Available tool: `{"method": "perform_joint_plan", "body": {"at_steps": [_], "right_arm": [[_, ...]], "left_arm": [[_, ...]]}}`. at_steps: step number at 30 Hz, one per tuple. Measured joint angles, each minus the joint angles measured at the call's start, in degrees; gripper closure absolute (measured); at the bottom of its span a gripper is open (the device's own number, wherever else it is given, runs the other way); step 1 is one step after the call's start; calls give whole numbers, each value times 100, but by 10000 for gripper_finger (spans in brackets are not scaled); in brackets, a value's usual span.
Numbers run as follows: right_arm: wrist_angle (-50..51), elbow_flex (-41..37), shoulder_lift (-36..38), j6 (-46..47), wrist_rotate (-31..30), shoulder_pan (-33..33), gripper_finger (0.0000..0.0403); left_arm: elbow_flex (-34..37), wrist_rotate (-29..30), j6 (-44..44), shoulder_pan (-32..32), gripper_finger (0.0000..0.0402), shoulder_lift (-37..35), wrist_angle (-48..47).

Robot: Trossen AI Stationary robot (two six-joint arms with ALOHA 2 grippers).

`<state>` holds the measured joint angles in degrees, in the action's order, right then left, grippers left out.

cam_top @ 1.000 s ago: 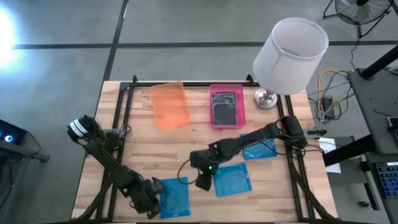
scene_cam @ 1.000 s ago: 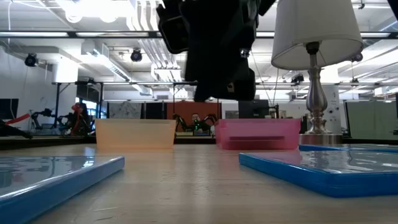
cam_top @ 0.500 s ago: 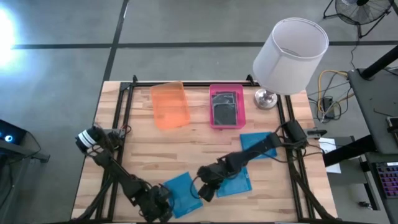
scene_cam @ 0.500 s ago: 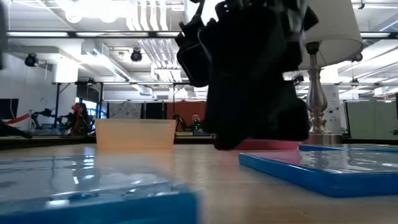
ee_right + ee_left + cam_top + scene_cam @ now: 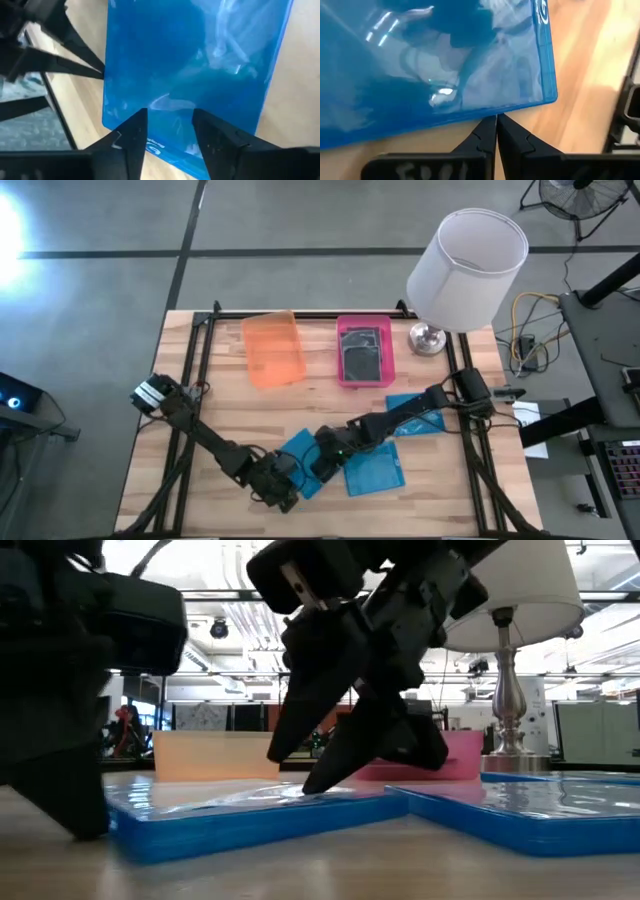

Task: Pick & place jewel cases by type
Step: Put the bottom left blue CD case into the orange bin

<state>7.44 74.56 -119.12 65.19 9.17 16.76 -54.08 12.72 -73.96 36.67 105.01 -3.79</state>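
Observation:
A bright blue jewel case [image 5: 298,448] lies flat on the wooden table near its front middle, and shows in the low view [image 5: 250,810]. My left gripper [image 5: 288,491] is shut at the case's near-left edge. My right gripper [image 5: 318,465] is open, and its fingers slant down onto the case's top. A second blue case [image 5: 377,471] lies just to the right. A third [image 5: 418,418] lies under my right arm. Dark cases [image 5: 363,352] lie in the pink tray [image 5: 342,370]. My left gripper's shut fingertips [image 5: 496,120] meet the blue case's side edge [image 5: 485,112], not far from a corner [image 5: 553,98]. The fingers are low and slant steeply down, coming from the table's near-left side. The case lies flat on the table. My right gripper's two open fingertips [image 5: 312,784] are set on the case's top face [image 5: 170,107], near one short edge. The fingers slant down from the table's right side. Nothing is between them. The case stays flat on the table.
An orange tray [image 5: 273,348] stands at the far middle, left of the pink tray. A lamp with a white shade [image 5: 468,265] stands at the far right. The second blue case [image 5: 520,810] lies close against the pushed case's right end.
My left gripper has gone toward the table's right and a little away from the near edge. The blue case has slid along the table ahead of it and turned. My right gripper has come down onto the case's top.

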Motion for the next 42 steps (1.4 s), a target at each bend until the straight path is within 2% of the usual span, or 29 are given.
{"method": "perform_joint_plan", "body": {"at_steps": [5,10,15,22,28,34,39,42], "right_arm": [[129,-6,147,-123,-65,-171,212],[869,-10,506,-582,-684,-286,190],[1372,-17,632,-971,-640,-577,179],[833,-13,186,-1024,153,-769,168],[731,28,-141,-1330,355,-773,168],[-451,9,-434,-1330,1654,-825,170],[-1097,20,-334,-1267,1981,-752,177],[-1127,249,-244,-1278,1902,-742,181]], "left_arm": [[12,176,-74,124,401,-133,-358],[63,702,-589,246,401,-384,-1175],[381,832,-920,142,401,-678,-1256],[882,785,-1170,146,401,-727,436],[943,764,-1167,27,401,-630,533],[1026,596,-1036,-84,401,-644,601],[1098,590,-1007,-94,401,-654,634],[1102,601,-990,-94,401,-657,629]]}}
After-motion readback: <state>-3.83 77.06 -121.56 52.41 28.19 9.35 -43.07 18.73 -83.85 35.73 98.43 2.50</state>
